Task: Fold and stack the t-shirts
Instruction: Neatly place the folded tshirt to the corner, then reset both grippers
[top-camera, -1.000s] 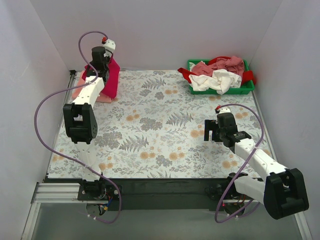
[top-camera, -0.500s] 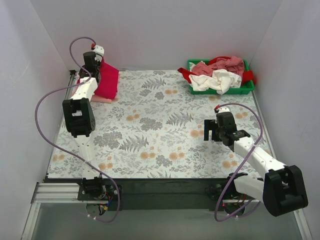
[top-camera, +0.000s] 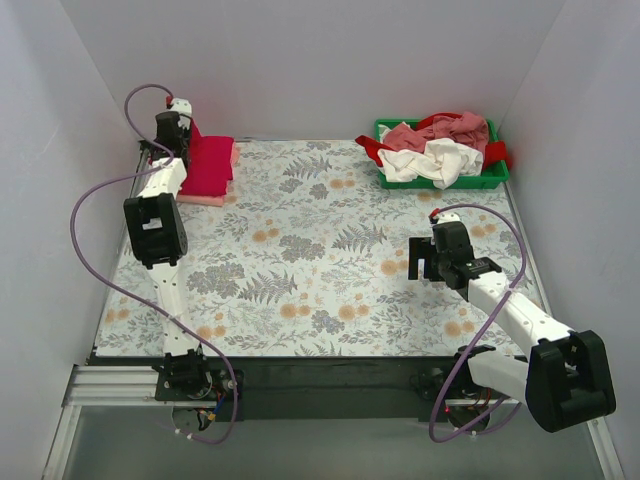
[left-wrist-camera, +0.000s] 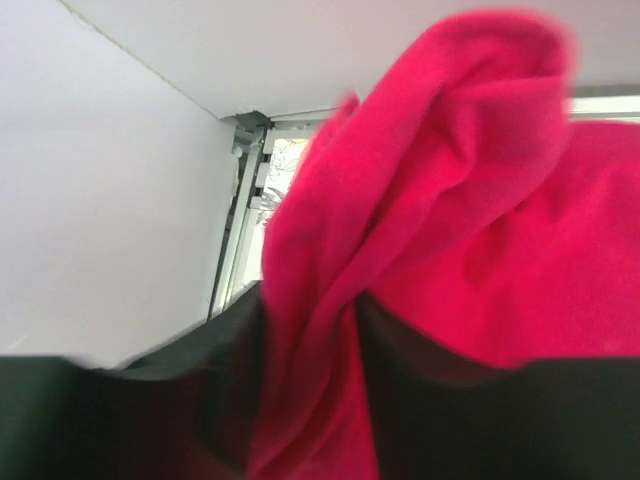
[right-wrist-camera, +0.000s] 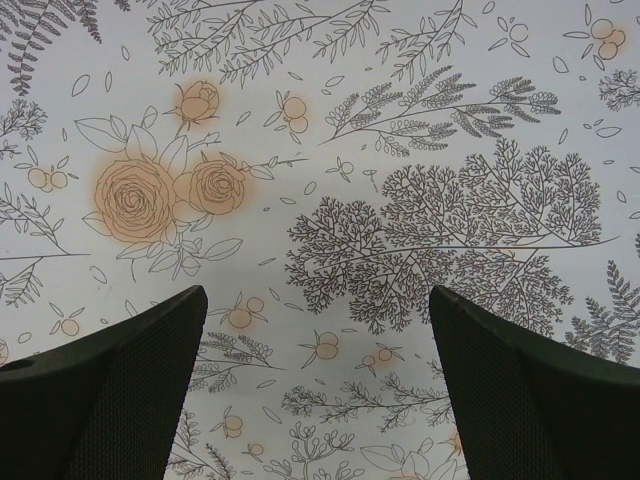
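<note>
Top: far left corner, two tees stacked, crimson t-shirt (top-camera: 208, 165) on salmon-pink t-shirt (top-camera: 205, 201), left gripper (top-camera: 172, 128) at them. Far right corner, one green bin (top-camera: 440, 183), tee heap (top-camera: 435, 150) inside, count unclear. Right gripper (top-camera: 418, 262) near right edge.
Left wrist: jaws opening around crimson cloth, fingers blurred.
Right wrist: jaws apart above floral bench (right-wrist-camera: 350, 150).

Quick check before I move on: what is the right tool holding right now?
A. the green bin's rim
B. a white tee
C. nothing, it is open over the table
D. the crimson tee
C: in the right wrist view the right tool has its fingers spread apart, with only the floral table between them.
</note>
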